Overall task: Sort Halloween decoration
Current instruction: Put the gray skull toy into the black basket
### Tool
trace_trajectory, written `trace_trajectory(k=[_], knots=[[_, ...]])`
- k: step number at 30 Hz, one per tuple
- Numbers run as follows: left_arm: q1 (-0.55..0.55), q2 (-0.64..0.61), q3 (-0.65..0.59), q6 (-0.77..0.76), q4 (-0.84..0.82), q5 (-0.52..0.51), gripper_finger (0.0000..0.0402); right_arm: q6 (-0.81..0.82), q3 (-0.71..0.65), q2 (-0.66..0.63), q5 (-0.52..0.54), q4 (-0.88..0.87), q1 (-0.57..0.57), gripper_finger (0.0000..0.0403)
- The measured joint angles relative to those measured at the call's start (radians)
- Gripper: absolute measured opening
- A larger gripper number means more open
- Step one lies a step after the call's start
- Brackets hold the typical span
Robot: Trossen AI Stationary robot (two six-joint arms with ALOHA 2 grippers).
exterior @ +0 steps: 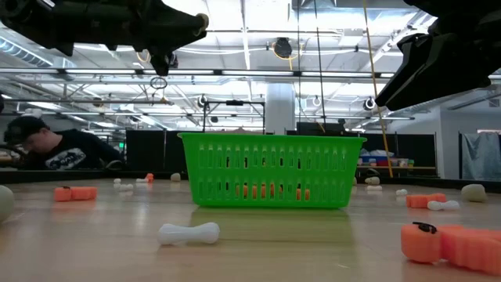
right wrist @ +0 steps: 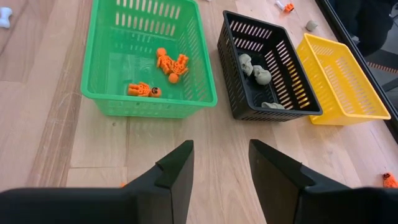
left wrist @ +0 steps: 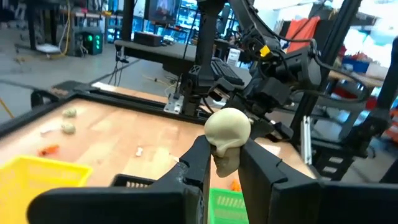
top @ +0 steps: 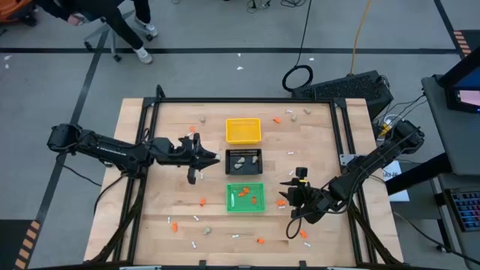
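1. While the left gripper (top: 201, 156) hangs above the surface (top: 161, 202) just left of the black tray (top: 244, 172), it is clamped on a small beige skull (left wrist: 226, 138).
2. The skull looks hard, light and smooth; pinched at its narrow jaw, the round top could slip.
3. Three more beige skulls (right wrist: 256, 71) lie in the black tray, orange skeletons (right wrist: 170, 64) in the green tray (right wrist: 106, 99); the yellow tray (top: 243, 139) looks empty.
4. The right gripper (top: 291, 196) hovers right of the green tray, its fingers parted and holding nothing.
5. Orange pieces (exterior: 450, 244) and white bones (exterior: 189, 233) lie scattered around the trays; take the bones across the thin shaft.
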Motion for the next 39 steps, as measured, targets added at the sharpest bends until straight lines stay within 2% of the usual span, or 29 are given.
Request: trace_trajectory(k=[12, 17, 25, 39], knots=[[0.000, 0.000, 0.000, 0.039, 0.001, -0.049, 0.0061, -0.001, 0.000, 0.000, 0.001, 0.000, 0.000, 0.0139], [0.000, 0.000, 0.033, 0.087, -0.125, -0.053, 0.0061, -0.003, 0.000, 0.000, 0.003, 0.000, 0.000, 0.0139], [0.006, 0.070, 0.173, 0.113, -0.316, -0.077, 0.0061, -0.007, 0.000, 0.000, 0.004, 0.001, 0.000, 0.0139], [0.052, 0.385, 0.508, 0.119, -0.675, -0.073, 0.0061, -0.011, 0.000, 0.000, 0.004, 0.003, 0.000, 0.0139]])
